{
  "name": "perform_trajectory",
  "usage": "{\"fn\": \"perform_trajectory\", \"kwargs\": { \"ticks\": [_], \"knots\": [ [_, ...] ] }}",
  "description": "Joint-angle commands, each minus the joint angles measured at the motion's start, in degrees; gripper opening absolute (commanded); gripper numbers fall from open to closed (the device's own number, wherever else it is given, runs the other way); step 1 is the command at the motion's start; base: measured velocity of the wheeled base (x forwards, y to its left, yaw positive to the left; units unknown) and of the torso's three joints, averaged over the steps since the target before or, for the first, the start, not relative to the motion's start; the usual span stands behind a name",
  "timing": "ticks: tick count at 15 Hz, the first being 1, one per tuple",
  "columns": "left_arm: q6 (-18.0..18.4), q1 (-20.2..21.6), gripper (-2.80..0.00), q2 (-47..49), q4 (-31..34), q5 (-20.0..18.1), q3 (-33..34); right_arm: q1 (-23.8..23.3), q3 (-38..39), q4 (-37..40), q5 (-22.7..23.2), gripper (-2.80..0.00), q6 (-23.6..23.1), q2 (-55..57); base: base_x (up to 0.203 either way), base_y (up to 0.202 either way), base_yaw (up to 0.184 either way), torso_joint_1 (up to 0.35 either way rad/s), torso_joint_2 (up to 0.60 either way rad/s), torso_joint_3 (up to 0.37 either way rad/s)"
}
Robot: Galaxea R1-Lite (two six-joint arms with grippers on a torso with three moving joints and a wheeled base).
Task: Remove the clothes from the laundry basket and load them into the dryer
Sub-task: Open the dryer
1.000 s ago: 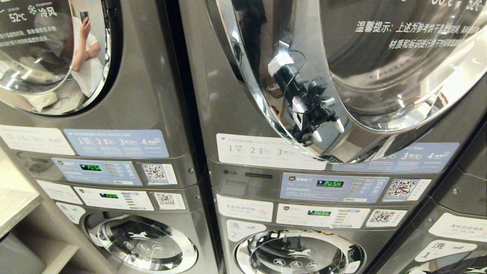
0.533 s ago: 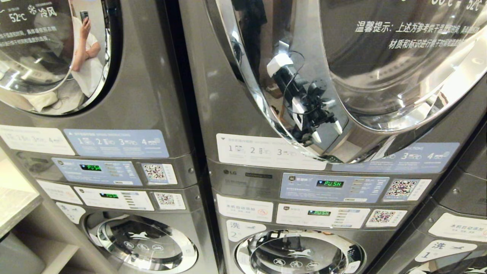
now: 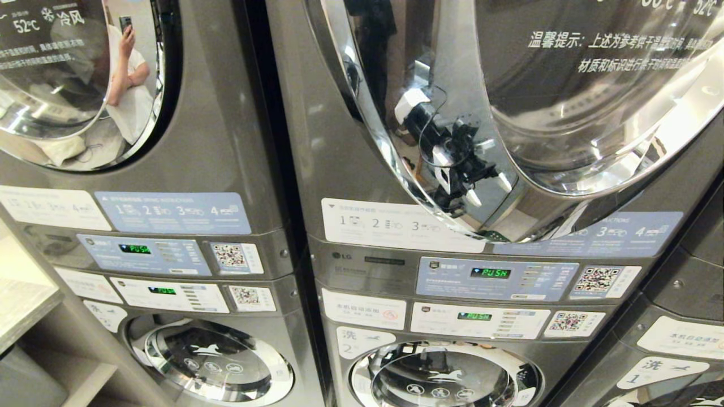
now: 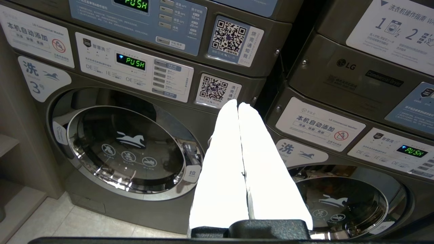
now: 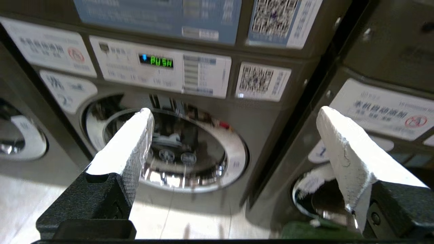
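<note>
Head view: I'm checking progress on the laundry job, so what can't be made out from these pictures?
- Laundry basket and clothes: in no view.
- Both pincers: outside the head view; one shows only as a reflection in the dryer door.
- Dryer door: top cut off by the head view's upper edge; its glare hides the drum.
- Panel labels: blurred in the right wrist view.
- Right pincer is open, left pincer shut, both empty.

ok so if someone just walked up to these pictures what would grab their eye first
Probably the big chrome-ringed dryer door, which fills the upper right of the head view and mirrors a robot arm in its rim. Below it, green PUSH displays glow on the stacked grey machines' control panels. In the wrist views, the left claw has its white fingers pressed together, while the right claw stands wide open and empty before a lower washer door.
</note>
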Motion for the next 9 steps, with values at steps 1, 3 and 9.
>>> {"fn": "perform_trajectory", "kwargs": {
  "ticks": [1, 3, 9],
  "knots": [
    [-0.1, 0.0, -2.80, 0.0, 0.0, 0.0, 1.8, 0.3, 0.4, 0.0, -0.2, 0.00, 0.1, -6.4, 0.000, 0.000, 0.000, 0.000, 0.00, 0.000],
    [-0.1, 0.0, -2.80, 0.0, 0.0, 0.0, 1.8, 0.5, 0.4, -0.1, -1.4, 0.00, 1.2, -6.7, 0.000, 0.000, 0.000, 0.000, 0.00, 0.000],
    [-0.1, 0.0, -2.80, 0.0, 0.0, 0.0, 1.8, 0.5, 0.4, -0.1, -1.7, 0.00, 2.6, -6.7, 0.000, 0.000, 0.000, 0.000, 0.00, 0.000]
  ]
}}
